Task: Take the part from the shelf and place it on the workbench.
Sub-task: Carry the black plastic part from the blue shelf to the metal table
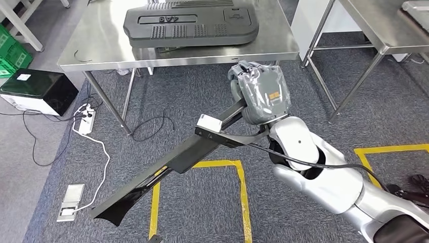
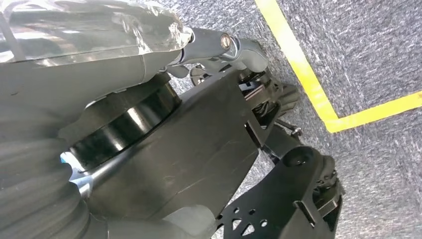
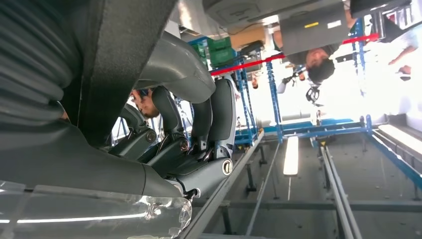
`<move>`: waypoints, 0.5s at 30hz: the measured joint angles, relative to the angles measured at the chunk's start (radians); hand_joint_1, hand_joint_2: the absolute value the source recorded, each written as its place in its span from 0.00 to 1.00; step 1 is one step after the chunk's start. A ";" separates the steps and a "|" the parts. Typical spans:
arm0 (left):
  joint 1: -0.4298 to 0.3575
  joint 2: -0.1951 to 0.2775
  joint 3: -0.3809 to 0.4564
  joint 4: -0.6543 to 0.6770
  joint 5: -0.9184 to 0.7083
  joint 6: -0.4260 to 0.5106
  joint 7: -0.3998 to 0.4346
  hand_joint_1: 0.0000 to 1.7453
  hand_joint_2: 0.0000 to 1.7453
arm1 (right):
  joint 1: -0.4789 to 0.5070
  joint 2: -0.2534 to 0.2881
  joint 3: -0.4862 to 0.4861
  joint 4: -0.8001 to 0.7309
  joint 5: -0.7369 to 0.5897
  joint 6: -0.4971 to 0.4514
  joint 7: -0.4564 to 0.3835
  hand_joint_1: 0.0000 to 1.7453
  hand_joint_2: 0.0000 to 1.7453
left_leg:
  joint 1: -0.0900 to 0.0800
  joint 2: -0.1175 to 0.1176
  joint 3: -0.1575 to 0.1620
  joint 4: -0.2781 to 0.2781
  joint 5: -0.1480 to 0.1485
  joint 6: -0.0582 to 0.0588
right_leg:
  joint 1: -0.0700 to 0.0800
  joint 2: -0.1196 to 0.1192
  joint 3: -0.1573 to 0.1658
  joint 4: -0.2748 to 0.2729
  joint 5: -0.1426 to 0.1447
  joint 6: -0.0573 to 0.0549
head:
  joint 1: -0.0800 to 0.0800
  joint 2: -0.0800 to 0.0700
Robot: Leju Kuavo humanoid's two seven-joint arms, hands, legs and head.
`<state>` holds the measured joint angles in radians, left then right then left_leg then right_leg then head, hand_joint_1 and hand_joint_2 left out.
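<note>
A: Where is the part now?

B: The long black part (image 1: 167, 167) is in the air, above the carpet with yellow tape lines (image 1: 243, 192). The right hand (image 1: 260, 93) grasps it at its upper end; the fingers (image 3: 199, 119) are curled around it.

A: And the left hand?

B: The left hand (image 2: 234, 47) is low, beside dark robot parts. It is open.

A: How does the part lie?

B: Its long axis goes diagonally, from the right hand down and to the robot's left. The workbench (image 1: 101, 50) is just ahead of the hand, and another black panel (image 1: 192, 25) already lies on its middle.

A: So what matters?

B: I think the low end must rise above the front edge of the bench. Bare steel remains on the left side and in front of the panel. The bench legs are near the swing.
</note>
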<state>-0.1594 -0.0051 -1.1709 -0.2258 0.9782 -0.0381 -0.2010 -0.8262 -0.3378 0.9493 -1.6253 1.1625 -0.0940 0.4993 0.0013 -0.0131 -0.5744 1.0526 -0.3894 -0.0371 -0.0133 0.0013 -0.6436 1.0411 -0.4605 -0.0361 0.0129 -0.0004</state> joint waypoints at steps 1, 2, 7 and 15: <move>0.000 0.000 0.000 0.000 0.000 0.000 0.000 0.00 1.00 | -0.001 0.000 0.000 0.000 0.000 0.000 0.000 1.00 1.00 | 0.002 0.001 -0.012 0.033 -0.017 -0.007 | -0.003 -0.001 0.008 -0.005 -0.001 -0.004 | -0.004 0.000; -0.001 0.000 0.000 0.000 0.000 0.000 0.000 0.00 1.00 | -0.001 0.000 0.000 0.000 0.000 0.000 0.000 1.00 1.00 | 0.005 0.003 -0.038 0.087 -0.041 -0.015 | -0.005 -0.002 0.014 -0.007 -0.004 -0.007 | -0.010 0.000; -0.011 0.000 0.001 0.000 0.001 0.000 -0.004 0.00 1.00 | -0.001 0.000 0.002 0.000 -0.002 0.000 -0.001 1.00 1.00 | 0.019 0.007 -0.139 0.220 -0.032 -0.033 | -0.011 -0.003 0.044 -0.008 -0.031 -0.004 | -0.033 0.000; -0.003 0.000 0.000 0.000 -0.002 -0.001 -0.004 0.00 1.00 | -0.005 0.001 0.003 0.000 -0.006 -0.002 -0.002 1.00 1.00 | 0.010 0.010 -0.020 -0.041 0.051 0.020 | -0.014 -0.007 0.079 0.009 -0.053 0.042 | -0.046 0.000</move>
<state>-0.1626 -0.0050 -1.1711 -0.2258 0.9765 -0.0396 -0.2052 -0.8312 -0.3371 0.9524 -1.6251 1.1563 -0.0956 0.4975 0.0116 -0.0027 -0.5944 1.0114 -0.3379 -0.0172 -0.0269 -0.0053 -0.5647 1.0498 -0.5136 0.0059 -0.0333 -0.0004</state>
